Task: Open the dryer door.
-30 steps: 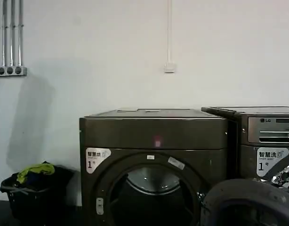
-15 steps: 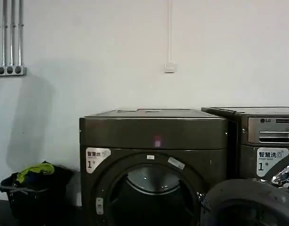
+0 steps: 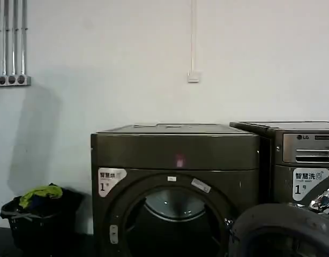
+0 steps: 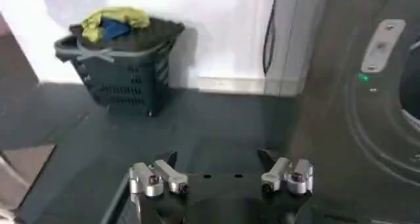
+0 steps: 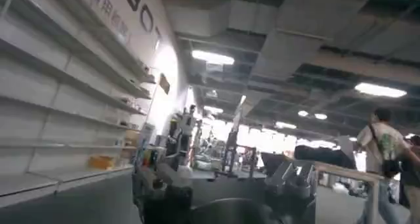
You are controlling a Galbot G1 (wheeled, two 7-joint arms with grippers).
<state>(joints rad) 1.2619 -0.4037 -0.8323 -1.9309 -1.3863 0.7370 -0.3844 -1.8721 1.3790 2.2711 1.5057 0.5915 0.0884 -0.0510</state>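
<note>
Almost nothing has moved across the last second: the head view holds steady, with perhaps the slightest shift of the round dark shape at the lower right. Facing the robot stands the dryer [image 3: 175,182], a bronze-grey front-load machine with a small pink light on its plain upper panel and a white "1" sticker. Its round opening shows the drum inside, and the dryer door [image 3: 282,230] appears swung out toward the right, its dark rim filling the lower right corner, so the task looks largely done. To the right sits a similar LG machine [image 3: 306,160]. A dark laundry basket [image 3: 33,217] with yellow and blue clothes stands on the floor at the left, well apart from the dryer. From the left wrist camera, the left pincer [image 4: 220,173] hangs released, fingers spread wide, low beside the dryer's front. The right pincer [image 5: 226,196] is released too. The door is likely rigid, fairly heavy, and smooth on its dark rim; the rim's free edge is the sensible place to hold.
</note>
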